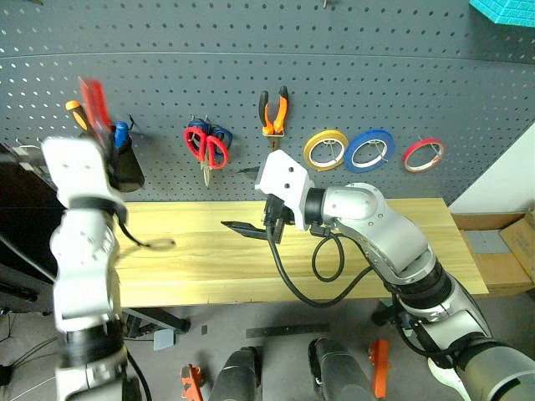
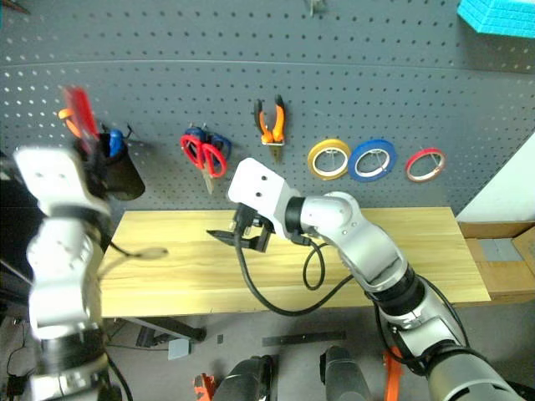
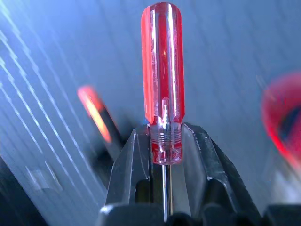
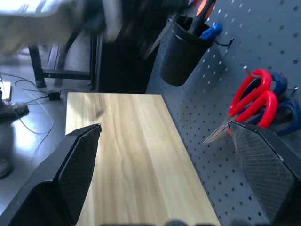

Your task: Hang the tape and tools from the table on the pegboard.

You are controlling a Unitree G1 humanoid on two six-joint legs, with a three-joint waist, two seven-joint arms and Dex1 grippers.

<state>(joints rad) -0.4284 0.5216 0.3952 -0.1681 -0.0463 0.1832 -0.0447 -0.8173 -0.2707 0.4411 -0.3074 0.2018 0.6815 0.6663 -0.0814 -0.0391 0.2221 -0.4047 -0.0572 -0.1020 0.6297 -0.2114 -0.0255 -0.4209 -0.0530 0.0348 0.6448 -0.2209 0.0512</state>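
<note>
The left gripper pinches the slim red-handled screwdriver at far left, near the black cup on the dark grey pegboard; it may slip. The right gripper is spread, empty.

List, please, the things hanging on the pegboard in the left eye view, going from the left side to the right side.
Black cup → red-handled scissors → orange-and-black-handled pliers → yellow roll → blue roll → red ring of tape.
</note>
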